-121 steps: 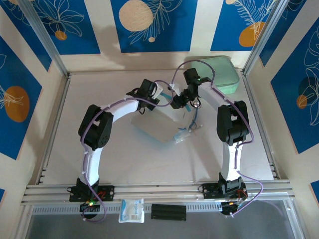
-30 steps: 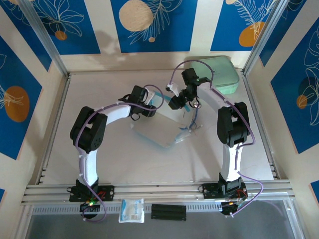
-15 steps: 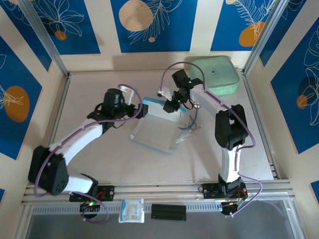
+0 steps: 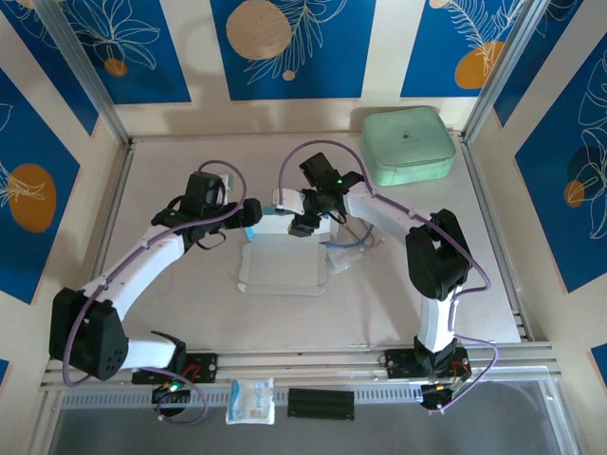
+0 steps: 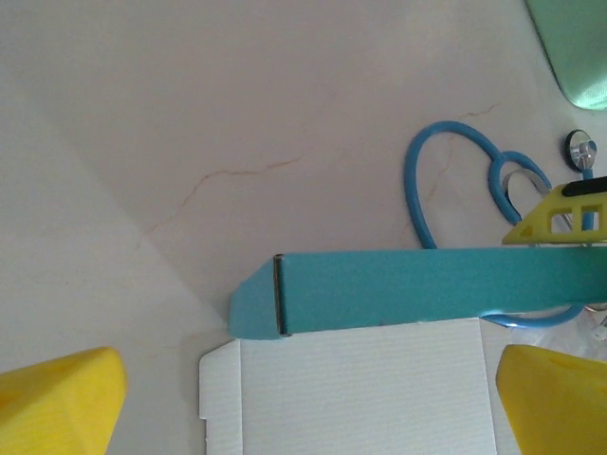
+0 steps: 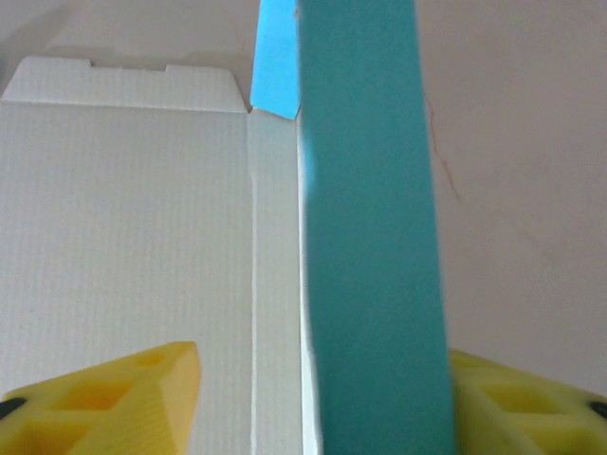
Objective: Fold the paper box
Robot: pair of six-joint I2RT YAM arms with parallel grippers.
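The paper box (image 4: 282, 268) lies near the middle of the desk (image 4: 379, 313), its grey-white side up, with the main panel flat on the surface. Along its far edge one long flap (image 5: 427, 284) is raised, showing its blue face. In the left wrist view we see a short tab folded at the end of that flap.

The left gripper (image 4: 250, 212) sits high above the box's far left corner. Its jaws are wide apart, and both yellow fingers (image 5: 62, 403) are clear of the card with nothing held.

The right gripper (image 4: 302, 220) is at the raised flap from the other side. In its wrist view we see the flap standing upright between the jaws. One finger (image 6: 526, 403) is right against the blue face, while the other stands off over the white panel, so the jaws are parted and not clamped.

A looped blue tube (image 5: 427, 190) lies on the desk just beyond the flap, to the box's right in the top view. A mint-green case (image 4: 408, 144) rests well apart in the far right corner. A small white-and-blue packet (image 4: 250, 399) lies beyond the near rail.
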